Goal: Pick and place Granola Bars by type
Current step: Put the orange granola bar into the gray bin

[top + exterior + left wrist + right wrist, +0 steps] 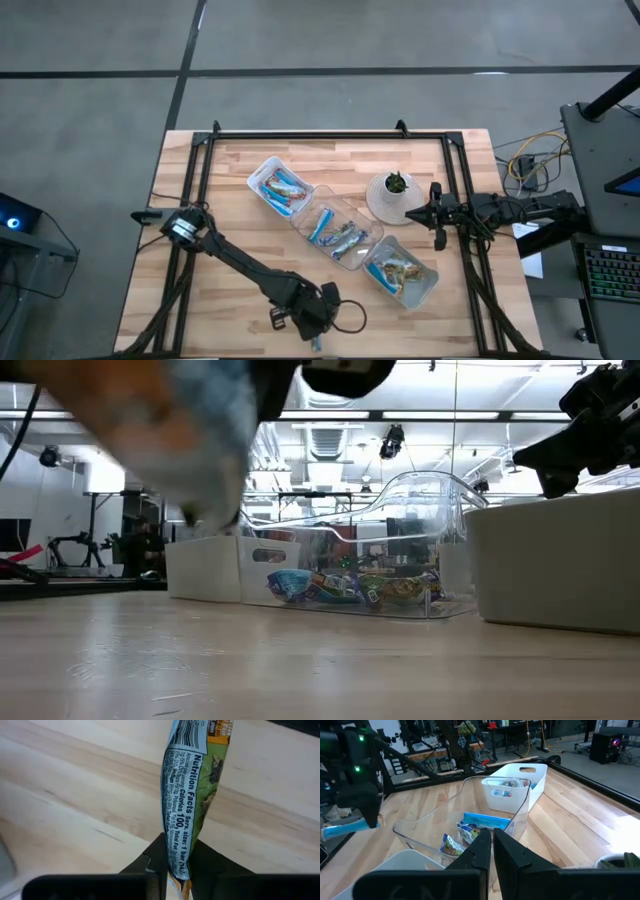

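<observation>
My left gripper (pixel 315 330) hovers near the table's near edge, shut on a granola bar (pixel 195 785) in a greenish wrapper with a printed nutrition panel. In the low view this bar (pixel 180 440) is a large blur close to the camera. More bars lie in three trays set in a diagonal row: a white tray (pixel 262 172), a clear tray (pixel 352 212) and another tray (pixel 430 288). My right gripper (pixel 437 228) waits shut by the table's right side, near the last tray. My left gripper pinches the bar between its two fingers (pixel 156 862) at one end (pixel 181 854), coming from above. The rest of the bar sticks out beyond the fingertips, its flat back toward the wrist camera. In the low view it hangs clear of the table.
A small plant in a white bowl (pixel 393 195) stands beside the right gripper. A black frame (pixel 330 135) runs along the table's far edge and sides. Bare wood (pixel 230 280) lies between the left arm and the trays.
</observation>
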Controlling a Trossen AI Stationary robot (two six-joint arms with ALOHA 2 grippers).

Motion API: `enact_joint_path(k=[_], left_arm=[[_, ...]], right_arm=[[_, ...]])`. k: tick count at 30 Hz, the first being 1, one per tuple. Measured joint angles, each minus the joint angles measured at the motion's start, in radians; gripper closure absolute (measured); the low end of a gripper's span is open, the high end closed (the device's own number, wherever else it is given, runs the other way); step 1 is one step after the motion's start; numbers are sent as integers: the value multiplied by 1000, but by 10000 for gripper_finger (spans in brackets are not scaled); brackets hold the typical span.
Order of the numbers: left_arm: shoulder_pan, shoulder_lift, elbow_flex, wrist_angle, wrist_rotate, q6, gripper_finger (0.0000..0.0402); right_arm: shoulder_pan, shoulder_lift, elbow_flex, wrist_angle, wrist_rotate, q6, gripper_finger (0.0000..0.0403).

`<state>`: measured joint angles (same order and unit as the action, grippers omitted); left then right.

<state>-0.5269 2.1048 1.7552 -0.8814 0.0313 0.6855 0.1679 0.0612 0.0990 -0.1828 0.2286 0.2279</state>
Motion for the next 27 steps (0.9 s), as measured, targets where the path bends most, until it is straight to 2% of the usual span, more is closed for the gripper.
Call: enact_joint_path(k=[7,17,27], left_arm=[[35,0,58,-11,0,-2,365],[154,0,210,-10,-4,-46,365],[251,-2,329,-9,17,-161,365]], right_arm=[[0,0,0,0,0,0,390],[0,0,0,0,0,0,390],[0,0,0,0,0,0,390]])
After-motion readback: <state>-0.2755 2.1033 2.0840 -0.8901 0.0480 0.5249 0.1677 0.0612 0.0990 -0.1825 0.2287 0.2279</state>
